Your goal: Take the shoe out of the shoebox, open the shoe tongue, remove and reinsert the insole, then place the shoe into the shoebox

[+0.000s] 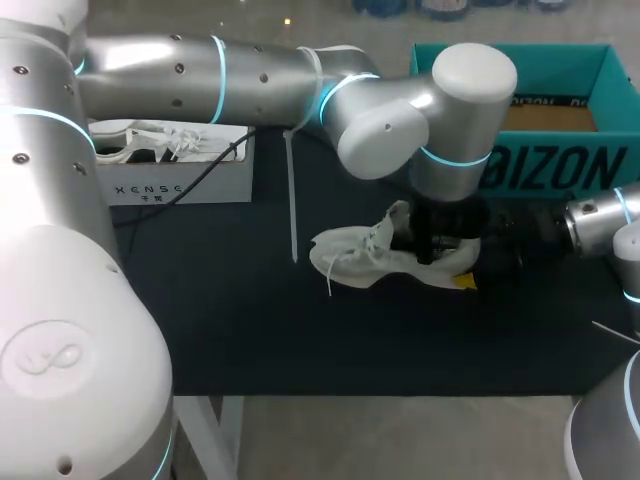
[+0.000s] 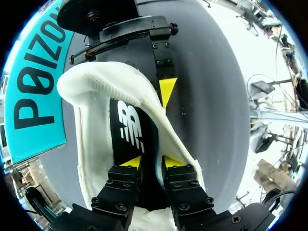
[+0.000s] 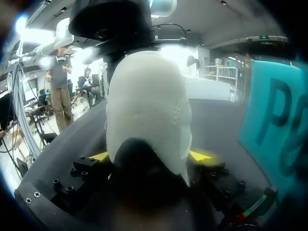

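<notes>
White knit shoe (image 1: 365,255) stands on its sole on the dark desk (image 1: 250,320), toe toward the left and already out of the teal shoebox (image 1: 560,170), which stands open behind it at the right. The left arm reaches in from the left past the middle, and its left end effector (image 2: 153,162) is down inside the shoe's opening. Its two yellow-tipped fingers stand close together on a thin bluish edge that looks like the lifted side of the black insole (image 2: 127,125), so it appears to be pinching the insole. To the right, the right end effector (image 3: 149,156) clamps the heel from both sides and steadies the shoe against the desk.

The step in hand is judged to be working the insole, with the unboxing done. Whether it is coming out or going back cannot be told. The next move calls for a slow pull or push along the shoe's length while the heel grip holds firm, lest the shoe drag along.
</notes>
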Robot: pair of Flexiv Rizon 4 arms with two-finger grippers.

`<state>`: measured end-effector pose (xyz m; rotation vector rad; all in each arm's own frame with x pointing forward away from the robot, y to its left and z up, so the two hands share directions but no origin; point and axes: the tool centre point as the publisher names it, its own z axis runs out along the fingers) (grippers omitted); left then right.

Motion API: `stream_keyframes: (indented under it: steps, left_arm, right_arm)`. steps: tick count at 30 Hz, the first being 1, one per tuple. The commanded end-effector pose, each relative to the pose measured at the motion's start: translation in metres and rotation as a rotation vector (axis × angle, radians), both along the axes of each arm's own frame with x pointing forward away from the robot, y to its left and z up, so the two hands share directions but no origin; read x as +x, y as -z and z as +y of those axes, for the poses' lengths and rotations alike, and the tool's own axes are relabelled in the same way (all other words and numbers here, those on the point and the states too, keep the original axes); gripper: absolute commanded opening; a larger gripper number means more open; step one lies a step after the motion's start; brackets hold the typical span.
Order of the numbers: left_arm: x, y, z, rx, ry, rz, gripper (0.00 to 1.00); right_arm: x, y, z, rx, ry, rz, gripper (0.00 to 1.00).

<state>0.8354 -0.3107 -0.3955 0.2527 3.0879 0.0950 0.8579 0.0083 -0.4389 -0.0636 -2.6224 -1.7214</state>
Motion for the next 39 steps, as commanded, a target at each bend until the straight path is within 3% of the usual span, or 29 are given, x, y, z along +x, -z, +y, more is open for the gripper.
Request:
stream_keyframes:
  steps: [1,4,14,25,26,27,28,29,39]
  left_arm:
    - [-0.005,0.005,0.001,0.0,0.003,0.003,0.33]
    - [-0.006,0.006,0.0,0.002,0.008,0.0,0.4]
    - [-0.002,0.017,0.001,0.008,0.026,-0.099,0.4]
    - [0.013,0.05,0.007,-0.032,0.062,-0.265,0.47]
    - [0.014,0.053,0.008,-0.039,0.059,-0.278,0.44]
    - [0.017,0.054,0.008,-0.04,0.056,-0.282,0.36]
    - [0.019,0.057,0.008,-0.03,0.049,-0.287,0.06]
    - [0.021,0.058,0.008,-0.021,0.053,-0.292,0.0]
    - [0.029,0.043,0.008,-0.018,0.035,-0.348,0.0]
  right_arm:
    - [0.001,0.009,0.002,-0.002,0.003,0.002,0.0]
    - [0.001,0.009,0.002,-0.002,0.003,0.002,0.0]
    - [0.001,0.009,0.002,-0.002,0.003,0.002,0.0]
    - [0.001,0.009,0.002,-0.002,0.003,0.002,0.0]
    - [0.001,0.009,0.002,-0.002,0.003,0.002,0.0]
    - [0.001,0.009,0.002,-0.002,0.003,0.002,0.0]
    - [0.001,0.009,0.002,-0.002,0.003,0.002,0.0]
    - [0.001,0.009,0.002,-0.002,0.003,0.002,0.0]
    - [0.001,0.009,0.002,-0.002,0.003,0.002,0.0]
